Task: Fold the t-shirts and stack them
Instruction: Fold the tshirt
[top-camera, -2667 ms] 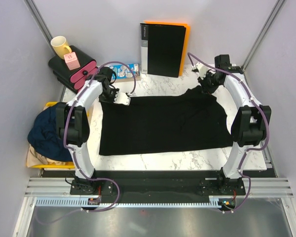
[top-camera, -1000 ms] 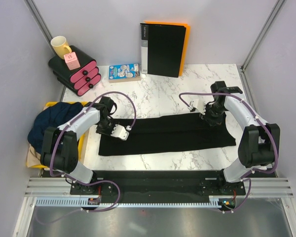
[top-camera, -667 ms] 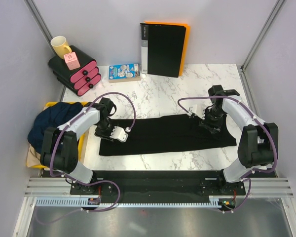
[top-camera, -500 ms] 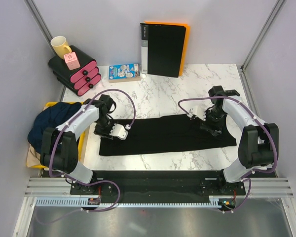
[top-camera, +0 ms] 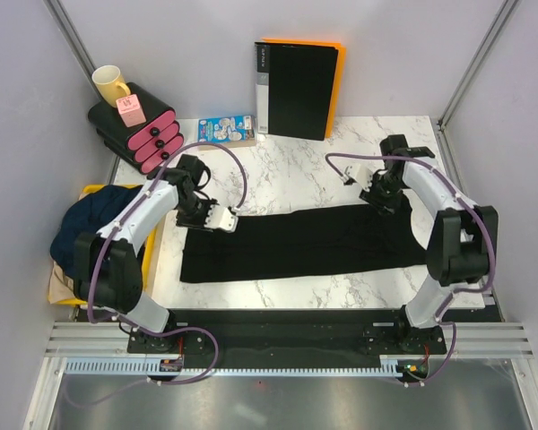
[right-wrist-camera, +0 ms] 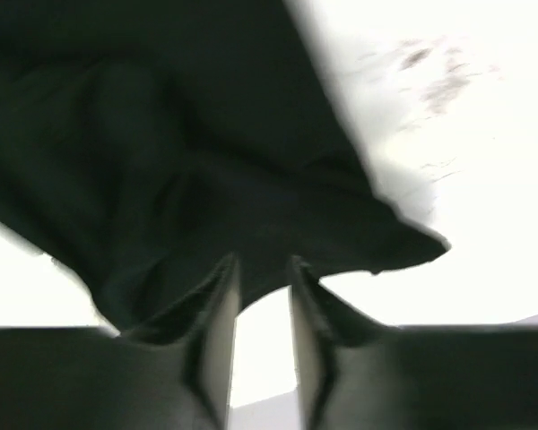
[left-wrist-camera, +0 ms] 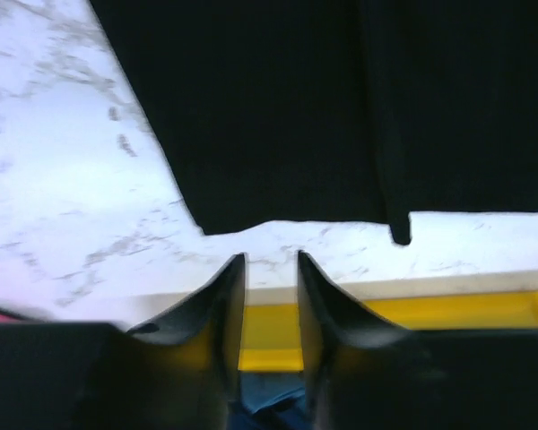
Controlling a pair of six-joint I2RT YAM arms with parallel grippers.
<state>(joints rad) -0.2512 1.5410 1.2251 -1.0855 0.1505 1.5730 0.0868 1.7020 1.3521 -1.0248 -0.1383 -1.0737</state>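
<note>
Top external view shows the black t-shirt (top-camera: 305, 244) lying as a long folded band across the marble table (top-camera: 296, 170), with its left end just beside the yellow bin (top-camera: 99, 301). The left gripper (top-camera: 222, 219) is at the far left corner of the band, and the right gripper (top-camera: 375, 193) is at its far edge near the right end. In both wrist views the jaws stand a little apart with nothing between them, so neither arm holds cloth now. The navy t-shirt (top-camera: 85, 235) sits bunched in the bin with tan cloth (top-camera: 61, 287) under it, and both of them are not yet folded.

I judge that the main danger is in the next grasp. The band seems to have more than one layer, and if the jaws pinch only the top layer, lifting it will pull the fold open. The right end looks rumpled in the right wrist view, though that view is blurred. A fold made over such creases can lock them in and give a lumpy packet that stacks badly. In the left wrist view the edge of the shirt is not straight, and a small piece of cloth sticks out past it. This piece may hang outside after the next fold. A grasp too close to the bin could also catch its rim.
</note>
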